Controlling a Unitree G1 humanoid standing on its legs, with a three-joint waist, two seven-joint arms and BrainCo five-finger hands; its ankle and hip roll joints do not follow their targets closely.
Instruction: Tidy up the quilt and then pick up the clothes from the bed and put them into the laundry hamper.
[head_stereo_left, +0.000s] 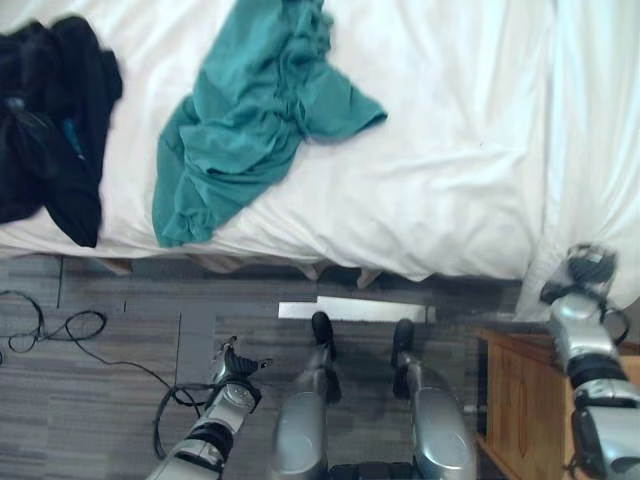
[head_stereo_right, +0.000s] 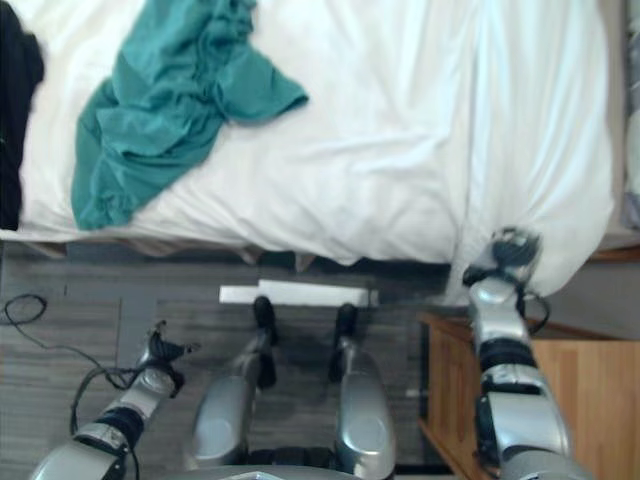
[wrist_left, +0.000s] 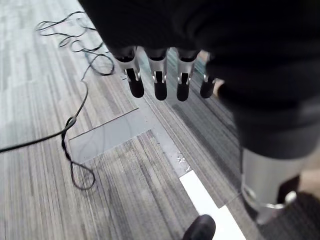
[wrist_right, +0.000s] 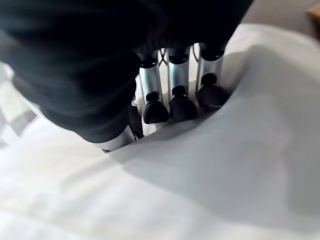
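No writing is readable. Your right hand (wrist_right: 172, 95) has fingers curled into the smooth white quilt (head_stereo_left: 590, 120) at the bed's corner. Your left hand (wrist_left: 160, 75) hangs relaxed over striped grey floor (wrist_left: 45, 190). Crumpled teal garment (head_stereo_left: 250, 120) and black clothes (head_stereo_left: 50, 120) lie on the bed.

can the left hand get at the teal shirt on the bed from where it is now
Probably not yet. The left hand hangs low over the floor, fingers relaxed and empty, well short of the bed edge. The teal shirt lies up on the white quilt; nothing blocks it, but the arm must lift and extend.

White quilt (head_stereo_left: 450, 150) spread flat, crumpled teal garment (head_stereo_left: 250, 120), seemingly black clothes (head_stereo_left: 50, 120)
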